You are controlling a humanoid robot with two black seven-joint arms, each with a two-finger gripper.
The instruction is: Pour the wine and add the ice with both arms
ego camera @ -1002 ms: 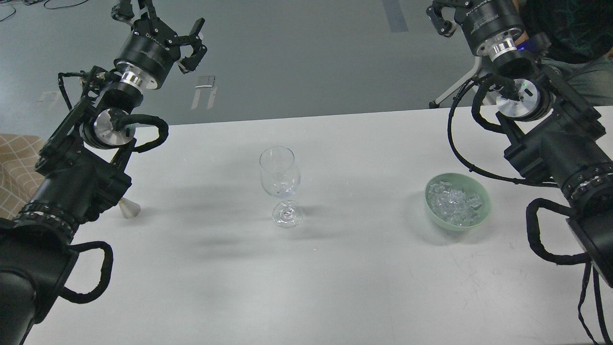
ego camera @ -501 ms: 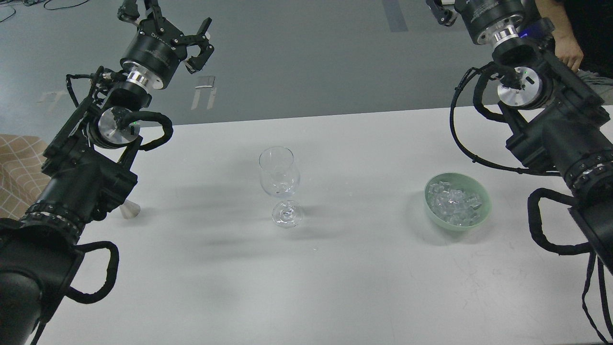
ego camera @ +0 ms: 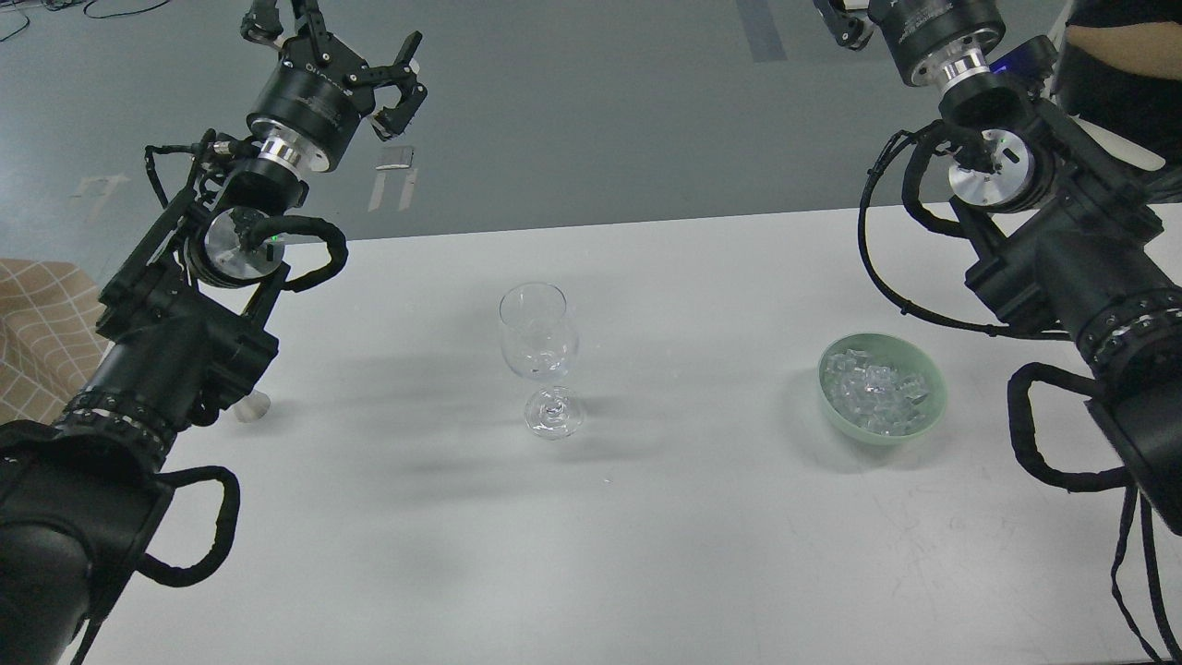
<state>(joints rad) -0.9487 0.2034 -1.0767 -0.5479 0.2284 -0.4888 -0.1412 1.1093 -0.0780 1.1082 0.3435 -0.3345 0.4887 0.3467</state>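
Observation:
A clear stemmed wine glass (ego camera: 540, 344) stands upright at the middle of the white table (ego camera: 591, 554). I see no wine in it or anywhere else. A pale green bowl (ego camera: 934, 406) to its right holds many clear ice chunks (ego camera: 873, 386). My left gripper (ego camera: 346, 46) is open and empty, raised high over the table's far left edge, well away from the glass. My right arm (ego camera: 1053, 249) rises at the far right. Its gripper (ego camera: 842, 23) is cut off by the top edge, so I cannot tell how its fingers stand.
A small off-white object (ego camera: 249, 406) on the table at the left is mostly hidden behind my left arm. A person (ego camera: 1113, 55) stands at the top right behind my right arm. A beige checked cloth (ego camera: 37, 323) lies past the table's left edge.
My right arm has lifted slightly and moved away from me. My left arm has shifted right and covers more of the small off-white object. The right gripper has slid further out of the top edge.

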